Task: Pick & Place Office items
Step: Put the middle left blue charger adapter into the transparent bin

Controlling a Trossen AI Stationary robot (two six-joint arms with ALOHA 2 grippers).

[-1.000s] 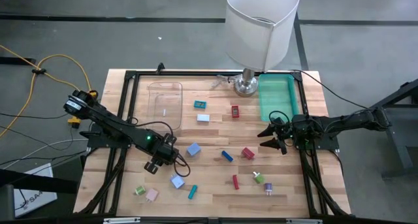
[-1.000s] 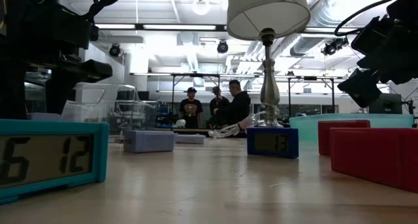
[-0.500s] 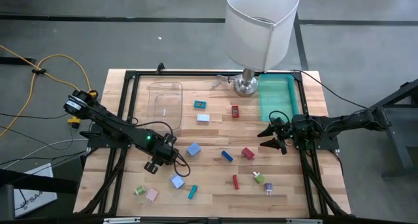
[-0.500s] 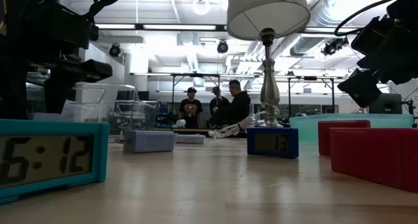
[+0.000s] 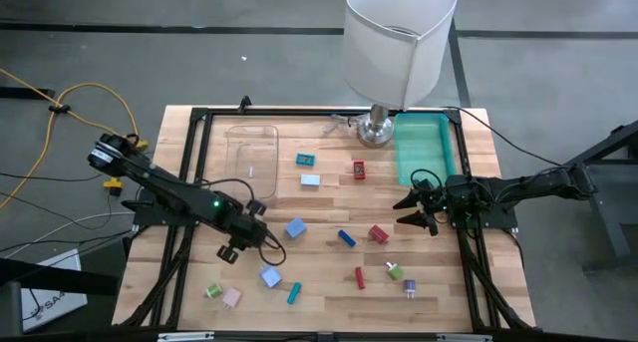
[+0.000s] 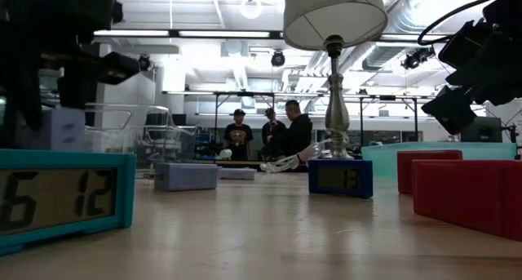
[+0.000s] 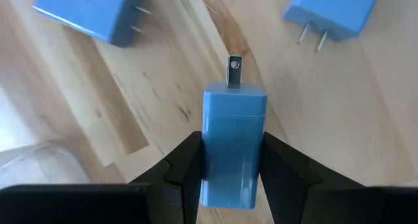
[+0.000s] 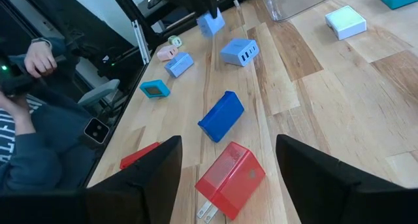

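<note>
While you look from the left, your left gripper (image 7: 232,185) has its jaws clamped on a light blue charger block (image 7: 232,145), prongs pointing away from the wrist, lifted above the worktop (image 5: 329,207) near the clear container (image 5: 250,155). Two more light blue blocks (image 7: 91,12) lie below it. Mid-worktop sit a dark blue piece (image 5: 346,238) and a red block (image 5: 378,234). At the right edge, your right gripper (image 5: 411,209) hovers with jaws apart, seemingly holding nothing, beside the green tray (image 5: 423,148).
</note>
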